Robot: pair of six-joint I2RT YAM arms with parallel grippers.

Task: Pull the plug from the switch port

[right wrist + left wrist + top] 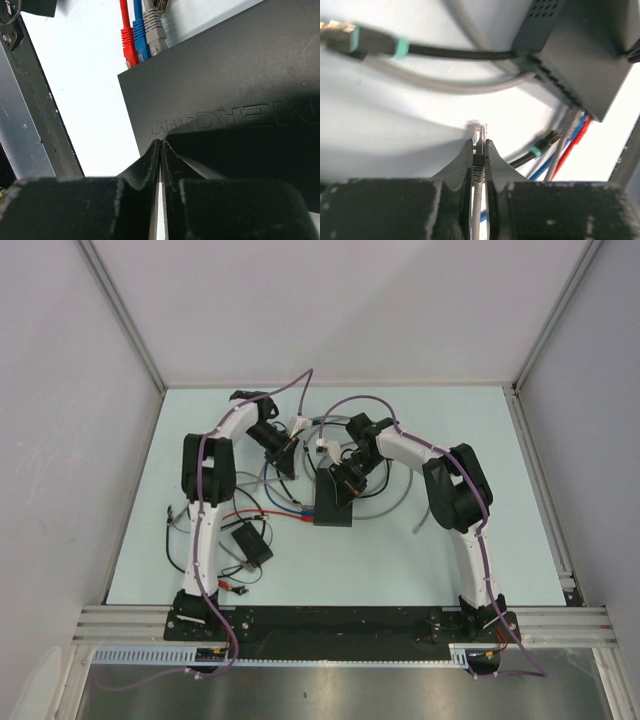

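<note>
The switch [333, 502] is a flat dark grey box at the table's middle. In the left wrist view its port row [560, 87] runs along the narrow edge of the box [585, 55]. My left gripper [479, 145] is shut on a grey cable's clear plug [481, 132]. The plug's tip sticks out past the fingertips, apart from the switch and to the left of it. My right gripper [160, 145] is shut and empty, with its tips on the switch's lid [225, 85]. Red [129, 40], blue [140, 35] and grey [155, 30] plugs sit in the ports.
A smaller black box [251, 543] with thin wires lies near the left arm's base. A black cable with teal bands [375, 44] and a grey cable [445, 82] loop across the table beside the switch. Grey walls close in the table's sides and back.
</note>
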